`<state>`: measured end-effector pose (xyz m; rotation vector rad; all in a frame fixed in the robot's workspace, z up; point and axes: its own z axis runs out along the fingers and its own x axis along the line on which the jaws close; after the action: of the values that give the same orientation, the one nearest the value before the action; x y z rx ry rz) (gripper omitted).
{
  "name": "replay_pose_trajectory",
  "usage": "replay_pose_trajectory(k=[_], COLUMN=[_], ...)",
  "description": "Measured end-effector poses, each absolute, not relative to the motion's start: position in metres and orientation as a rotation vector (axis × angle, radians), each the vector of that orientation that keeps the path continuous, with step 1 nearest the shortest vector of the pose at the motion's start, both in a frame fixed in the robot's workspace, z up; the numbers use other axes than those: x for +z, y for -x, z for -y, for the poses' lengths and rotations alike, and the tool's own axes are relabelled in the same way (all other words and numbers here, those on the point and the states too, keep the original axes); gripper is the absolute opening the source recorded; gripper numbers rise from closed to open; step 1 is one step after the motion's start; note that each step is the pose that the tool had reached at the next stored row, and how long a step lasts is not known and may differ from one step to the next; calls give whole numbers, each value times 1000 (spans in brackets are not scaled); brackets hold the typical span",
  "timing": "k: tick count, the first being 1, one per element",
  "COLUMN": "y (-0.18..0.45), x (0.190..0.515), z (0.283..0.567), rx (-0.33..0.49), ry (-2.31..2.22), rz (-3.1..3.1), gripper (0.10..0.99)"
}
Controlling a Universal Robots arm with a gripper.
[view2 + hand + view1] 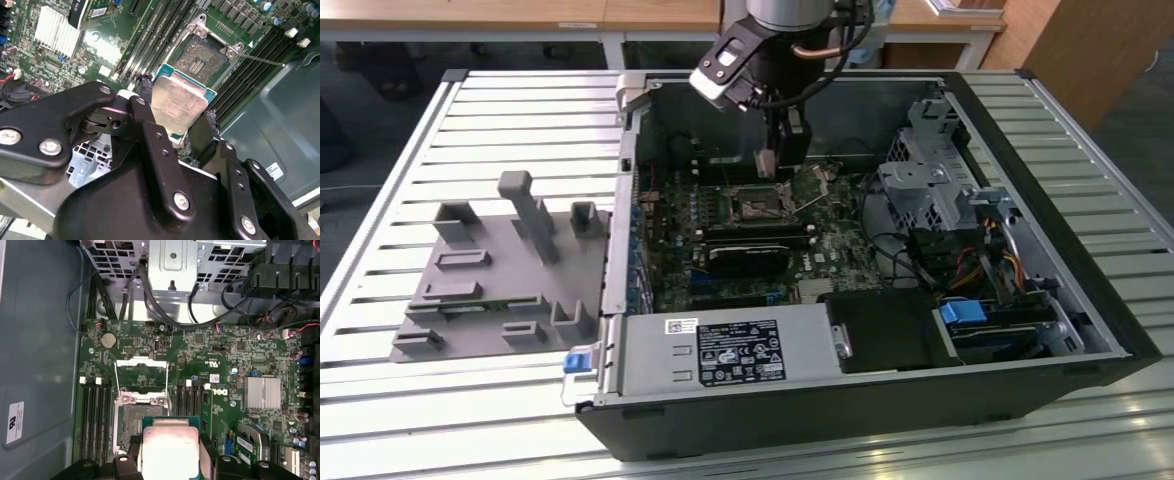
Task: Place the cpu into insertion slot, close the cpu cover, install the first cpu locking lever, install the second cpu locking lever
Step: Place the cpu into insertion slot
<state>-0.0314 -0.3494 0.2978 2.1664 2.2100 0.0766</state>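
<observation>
My gripper point(771, 158) is inside the open computer case, shut on the cpu point(177, 102), a flat silver-topped square chip with a green edge, also seen as the cpu point(170, 447) between the dark fingers point(206, 127). The chip hangs above the board, apart from the insertion slot point(135, 422), a dark square socket with a silver rim. The insertion slot point(202, 55) is bare, and so is the insertion slot point(755, 205) just below the gripper. The cpu cover point(140, 374) is swung open off the socket. A thin locking lever point(260, 59) sticks out beside it.
Long black memory slots point(95, 420) flank the socket. A drive cage point(927, 190) with cables fills the case on the exterior view's right, with a power supply point(734, 355) in front. A grey fixture block point(494, 270) lies on the slatted table at the left. A finned heat sink point(262, 392) sits nearby.
</observation>
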Motion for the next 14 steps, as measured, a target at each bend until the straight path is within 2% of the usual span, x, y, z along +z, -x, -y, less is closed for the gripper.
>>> replay_pose_trajectory(k=[14], y=[32], x=[279], z=[345], rx=[76], ry=[-2166], rz=[-2210], gripper=[537])
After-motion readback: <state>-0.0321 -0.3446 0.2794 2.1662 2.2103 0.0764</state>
